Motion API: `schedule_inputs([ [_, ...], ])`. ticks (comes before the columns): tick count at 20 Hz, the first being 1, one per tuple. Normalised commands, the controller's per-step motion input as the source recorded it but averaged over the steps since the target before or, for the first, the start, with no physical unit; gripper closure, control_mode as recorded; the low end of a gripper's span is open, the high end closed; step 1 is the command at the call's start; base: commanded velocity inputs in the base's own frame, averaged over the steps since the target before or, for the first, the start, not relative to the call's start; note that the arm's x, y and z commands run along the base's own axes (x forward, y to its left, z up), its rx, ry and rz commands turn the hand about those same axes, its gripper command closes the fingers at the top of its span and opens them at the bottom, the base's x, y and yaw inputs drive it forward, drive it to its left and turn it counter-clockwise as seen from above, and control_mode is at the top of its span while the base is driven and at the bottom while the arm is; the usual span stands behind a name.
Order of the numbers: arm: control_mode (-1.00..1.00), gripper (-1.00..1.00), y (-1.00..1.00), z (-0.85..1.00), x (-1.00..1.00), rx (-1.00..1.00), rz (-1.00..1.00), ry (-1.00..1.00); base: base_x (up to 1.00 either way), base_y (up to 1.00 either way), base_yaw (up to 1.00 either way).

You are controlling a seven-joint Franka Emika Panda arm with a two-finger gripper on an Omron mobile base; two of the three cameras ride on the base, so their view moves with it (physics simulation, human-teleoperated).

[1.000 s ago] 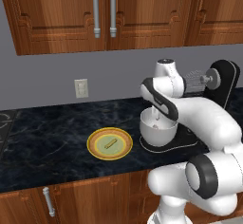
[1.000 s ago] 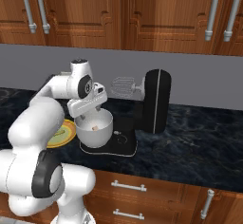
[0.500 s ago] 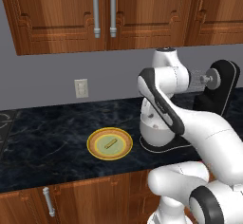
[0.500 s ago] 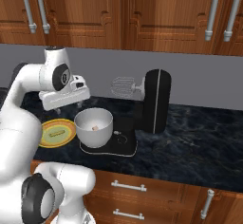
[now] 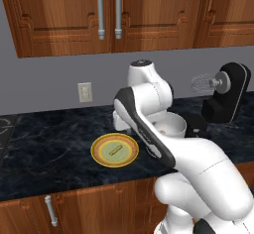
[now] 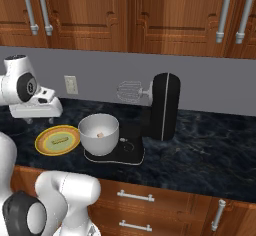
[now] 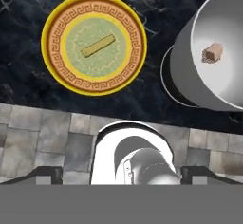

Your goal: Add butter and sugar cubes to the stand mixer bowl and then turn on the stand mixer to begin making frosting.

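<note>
1. No readable text or brand anywhere; plate (image 7: 93, 43) carries just a Greek-key band on its orange rim.
2. Gripper (image 6: 36, 111) hangs above the counter (image 6: 210, 145) over the plate's far-left side, jaws spread wide, holding nothing.
3. Plate sits on the dark marble counter near the front edge. The butter (image 7: 98, 46) lies alone at its centre, tilted diagonally.
4. Stand mixer bowl (image 6: 98, 133) is just right of the plate, not touching, seated on the stand mixer (image 6: 161, 110) base. One sugar cube (image 7: 212, 52) lies inside.
5. In left base view the arm covers part of the bowl.
6. Mixer head is tilted up, whisk (image 6: 129, 91) clear above the bowl.
7. Wall outlet (image 5: 85, 91) behind, wood cabinets (image 5: 104, 15) w/ metal handles overhead.
</note>
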Motion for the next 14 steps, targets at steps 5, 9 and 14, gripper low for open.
schedule_inputs([
  [5,-1.00,-1.00,0.51,-0.52,0.27,0.00,-0.48,0.00,0.00,0.00,0.00],
  [9,-1.00,-1.00,0.29,-0.60,0.50,0.00,-0.43,0.00,0.00,0.00,0.00],
  [14,-1.00,-1.00,0.03,-0.49,0.64,0.00,-0.41,0.01,0.00,0.00,0.00],
])
